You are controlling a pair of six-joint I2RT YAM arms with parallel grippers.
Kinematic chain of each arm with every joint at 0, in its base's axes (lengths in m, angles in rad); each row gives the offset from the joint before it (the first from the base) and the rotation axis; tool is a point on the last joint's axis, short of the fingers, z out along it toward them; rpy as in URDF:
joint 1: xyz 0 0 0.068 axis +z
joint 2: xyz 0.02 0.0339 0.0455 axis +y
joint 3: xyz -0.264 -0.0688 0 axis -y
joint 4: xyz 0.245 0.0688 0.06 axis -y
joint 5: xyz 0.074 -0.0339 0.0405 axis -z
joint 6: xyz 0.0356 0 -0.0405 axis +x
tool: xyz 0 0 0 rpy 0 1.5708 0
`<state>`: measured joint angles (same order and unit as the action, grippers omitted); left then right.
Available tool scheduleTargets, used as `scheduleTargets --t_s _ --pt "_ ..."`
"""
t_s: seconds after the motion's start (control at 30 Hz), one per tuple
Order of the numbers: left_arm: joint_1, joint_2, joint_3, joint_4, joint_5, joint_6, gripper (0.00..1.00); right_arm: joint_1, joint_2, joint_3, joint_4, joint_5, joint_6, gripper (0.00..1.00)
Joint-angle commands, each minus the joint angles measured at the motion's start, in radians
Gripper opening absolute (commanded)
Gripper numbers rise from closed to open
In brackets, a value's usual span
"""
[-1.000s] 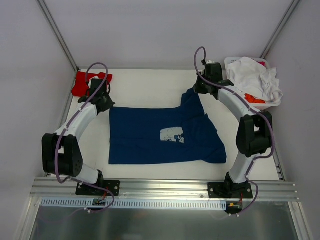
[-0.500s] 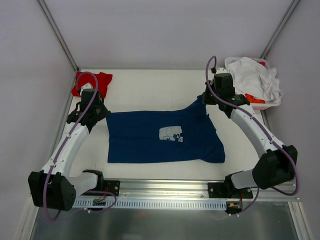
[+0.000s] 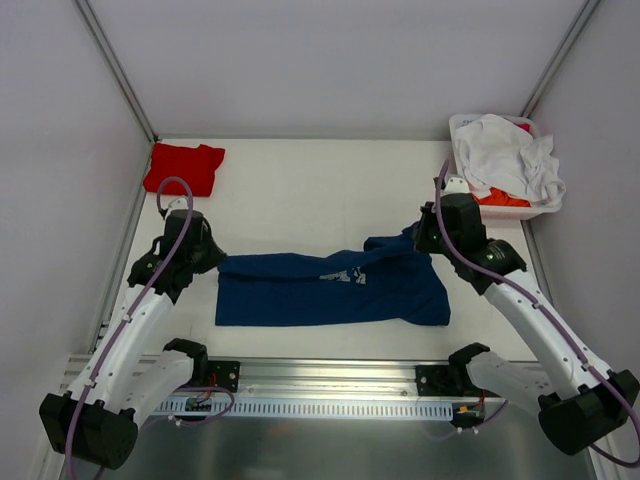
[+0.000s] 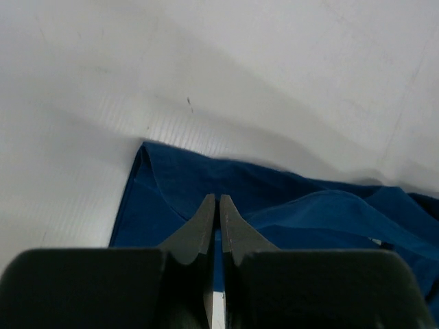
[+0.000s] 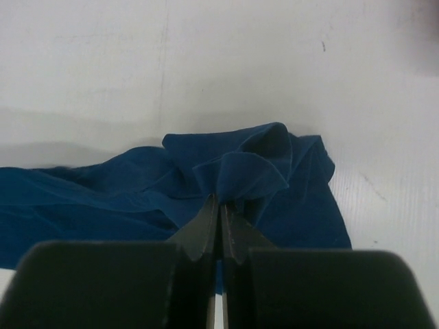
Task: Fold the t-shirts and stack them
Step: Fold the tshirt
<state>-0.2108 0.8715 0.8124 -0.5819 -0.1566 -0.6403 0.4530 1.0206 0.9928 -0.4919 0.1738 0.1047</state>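
**A:** What's on the white worktop [image 3: 320,180]?

**B:** The navy t-shirt [image 3: 300,297] lies crosswise in the middle, toward the front. Its far half is raised and doubled over toward the near hem. The basket [image 3: 458,124] in the far right corner holds a white t-shirt [image 3: 505,150] heaped over an orange t-shirt [image 3: 508,198]. A folded red t-shirt [image 3: 185,167] sits in the far left corner.

**A:** And the arms?

**B:** The left gripper [image 4: 218,200] is pinched together on the navy shirt's left edge. The right gripper [image 5: 219,199] is clamped on a bunched fold at its right edge.

**A:** How will it handle?

**B:** I judge it light, limp and not fragile. It sags between the two holds and wrinkles readily. Thin cloth can slip out of a shallow pinch, so it is best taken at the seamed edges or corners. With both sides level and the span taut, the fold should land square.
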Motion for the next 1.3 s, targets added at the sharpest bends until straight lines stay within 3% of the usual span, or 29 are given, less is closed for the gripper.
scheduleTargets --t_s 0.0,0.23,0.6,1.2,1.23,1.27 --pt "-0.054 -0.040 -0.041 -0.052 -0.003 -0.065 0.00 0.044 -0.074 -0.035 -0.050 0.046 0.073 0.00" --pt "-0.124 -0.077 -0.104 -0.084 -0.031 -0.127 0.00 0.122 -0.178 -0.128 -0.103 0.082 0.161 0.00" --pt "-0.131 -0.146 -0.154 -0.185 -0.058 -0.176 0.00 0.217 -0.342 -0.206 -0.270 0.207 0.291 0.00" --pt "-0.142 -0.169 -0.200 -0.248 -0.080 -0.251 0.00 0.276 -0.398 -0.296 -0.358 0.227 0.434 0.00" --pt "-0.144 -0.169 -0.205 -0.246 -0.086 -0.254 0.04 0.274 -0.396 -0.296 -0.359 0.228 0.435 0.02" --pt "-0.144 -0.169 -0.206 -0.248 -0.089 -0.260 0.14 0.277 -0.396 -0.299 -0.356 0.227 0.438 0.11"
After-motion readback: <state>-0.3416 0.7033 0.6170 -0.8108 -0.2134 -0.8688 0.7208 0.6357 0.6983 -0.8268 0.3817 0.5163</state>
